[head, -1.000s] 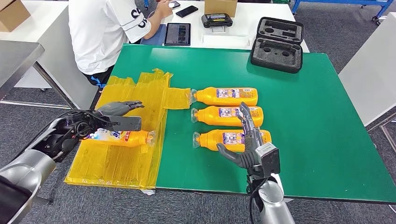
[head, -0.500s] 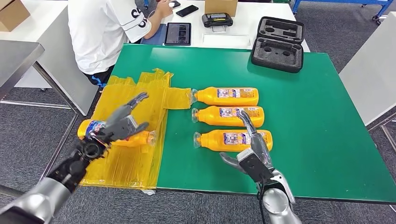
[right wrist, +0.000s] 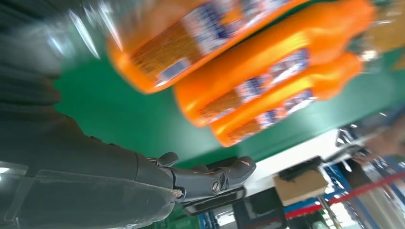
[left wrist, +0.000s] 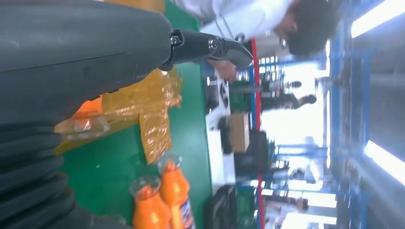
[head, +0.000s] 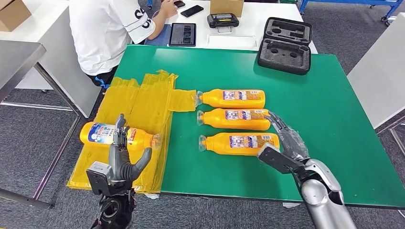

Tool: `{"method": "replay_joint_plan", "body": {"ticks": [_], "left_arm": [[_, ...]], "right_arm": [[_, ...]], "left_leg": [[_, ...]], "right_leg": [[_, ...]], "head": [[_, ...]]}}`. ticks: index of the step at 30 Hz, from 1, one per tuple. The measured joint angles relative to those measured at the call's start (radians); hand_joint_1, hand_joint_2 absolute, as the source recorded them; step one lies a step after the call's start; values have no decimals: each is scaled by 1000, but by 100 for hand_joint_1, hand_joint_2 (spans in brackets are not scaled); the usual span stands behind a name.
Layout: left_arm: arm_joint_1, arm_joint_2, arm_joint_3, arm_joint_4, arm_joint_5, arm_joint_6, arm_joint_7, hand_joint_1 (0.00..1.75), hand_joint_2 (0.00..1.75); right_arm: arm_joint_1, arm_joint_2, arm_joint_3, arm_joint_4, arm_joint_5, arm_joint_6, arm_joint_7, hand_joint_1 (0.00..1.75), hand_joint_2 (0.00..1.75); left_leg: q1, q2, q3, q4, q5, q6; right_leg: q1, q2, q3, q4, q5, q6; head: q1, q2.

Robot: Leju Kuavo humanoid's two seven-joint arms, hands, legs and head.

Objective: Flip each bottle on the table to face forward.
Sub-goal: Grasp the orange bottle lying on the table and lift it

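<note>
Green surface [head: 329,124] carries three orange bottles [head: 232,98] lying side by side near its middle, necks toward the yellow plastic sheet [head: 138,114] that overhangs the left edge, and a fourth bottle [head: 117,136] lies alone on that sheet close to the drop. I judge them full, smooth and prone to roll, so I'd grip mid-body across the label, not the neck. My left hand [head: 119,164] sits empty, fingers spread, raised well above the level of the lone bottle; my right hand [head: 285,143], also empty and spread, is at the row's base ends with open green beyond.
</note>
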Motion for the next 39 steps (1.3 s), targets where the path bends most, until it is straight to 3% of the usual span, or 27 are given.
{"method": "replay_joint_plan", "body": {"ticks": [6, 15, 20, 26, 39], "left_arm": [[25, -17, 3, -46, 5, 23, -2, 0, 175], [29, -21, -5, -91, -1, 75, -3, 0, 175], [29, -21, -26, -94, -2, 103, -3, 0, 175], [28, -21, -52, -94, -4, 112, -3, 0, 175], [29, -21, -63, -94, -6, 113, -3, 0, 175]], "right_arm": [[-70, -84, 36, 60, -13, 39, 10, 0, 175], [-185, -149, 136, 199, -61, 133, 9, 0, 175], [-276, -135, 224, 317, -59, 145, 0, 0, 175], [-377, -66, 324, 467, -57, 140, -16, 0, 175], [-430, -14, 386, 564, -57, 137, -16, 0, 175]], "left_leg": [[0, 0, 0, 0, 1, 1], [0, 0, 0, 0, 1, 1], [0, 0, 0, 0, 1, 1], [1, 1, 1, 0, 2, 1], [0, 0, 0, 0, 2, 1]], "right_leg": [[0, -1, 0, 0, 0, 1], [0, 0, 0, 0, 1, 1], [0, 0, 0, 0, 1, 1], [0, 0, 0, 1, 1, 1], [0, -1, 0, 1, 1, 1]], "head": [[0, 0], [0, 0], [0, 0], [0, 0], [0, 0]]}}
